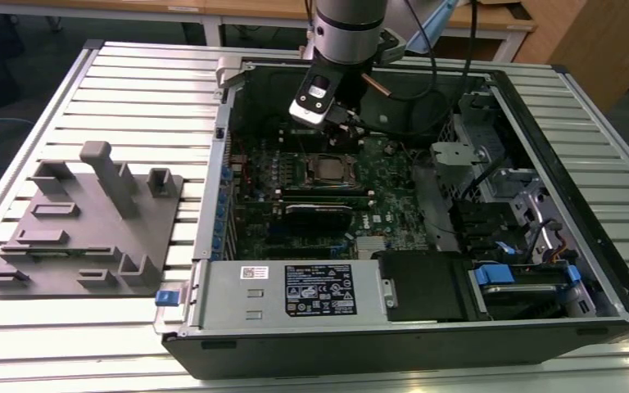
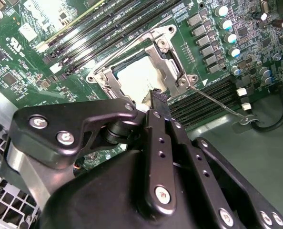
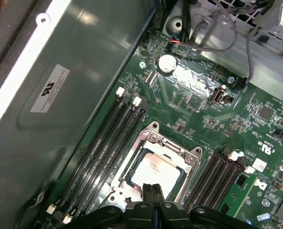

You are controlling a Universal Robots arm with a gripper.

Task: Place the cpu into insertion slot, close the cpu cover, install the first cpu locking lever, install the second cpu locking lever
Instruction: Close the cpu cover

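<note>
two fingertips of the gripper [image 3: 152,190] sit pressed together with nothing between them, hanging just over one edge of the cpu [image 3: 155,168]. the chip already lies in the insertion slot [image 3: 116,187], and the cpu cover [image 3: 174,151] looks folded down around it. to my eye the work has reached the levers: one thin locking lever [image 2: 217,101] juts out loose across the memory slots [image 2: 198,107]. i'd judge the clenched tips do best pressing on the wire near its bent end, easing it down and in under its catch, well off the chip's bare top. the second wrist view gives that stray lever and its hooked end. the first wrist view gives the cover sitting square on the socket and the closed tips head on. the exterior view places the arm above the board inside the open computer case [image 1: 402,352] on the slatted bench [image 1: 128,90].
</note>
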